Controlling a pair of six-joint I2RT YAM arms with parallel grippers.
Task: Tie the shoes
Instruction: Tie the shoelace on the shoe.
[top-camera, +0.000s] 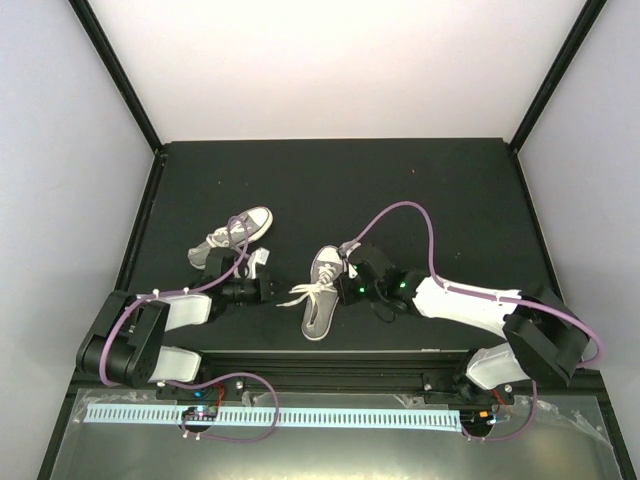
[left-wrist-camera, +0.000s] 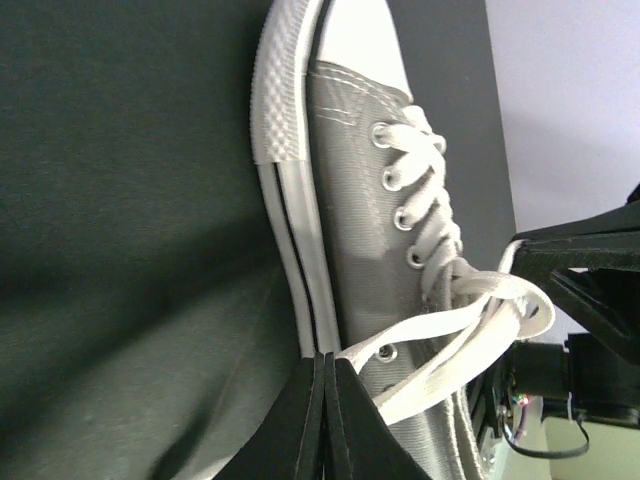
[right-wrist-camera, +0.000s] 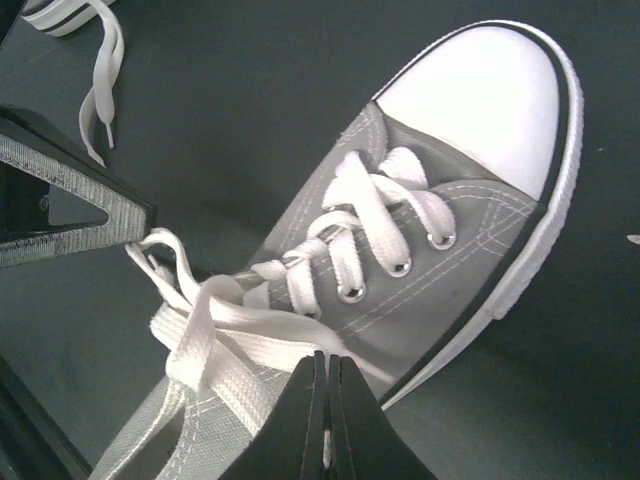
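Knotting grey canvas sneaker (top-camera: 318, 316): left gripper (left-wrist-camera: 323, 358), right gripper (right-wrist-camera: 325, 358) clamp its white flat laces (right-wrist-camera: 215, 326); next, pull apart.

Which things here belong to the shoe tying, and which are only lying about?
Job: centre shoe, its laces, second shoe, left pincer, right pincer.
Just there: black table, purple cables, perforated white strip.

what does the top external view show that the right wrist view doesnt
Only the top view: the left arm and right arm whole, plus most of the second shoe at the left. Only the right wrist view: the metal eyelets up close, with the right pincer shut at the laces. Both: the middle shoe, its laces being tied, on the black table.
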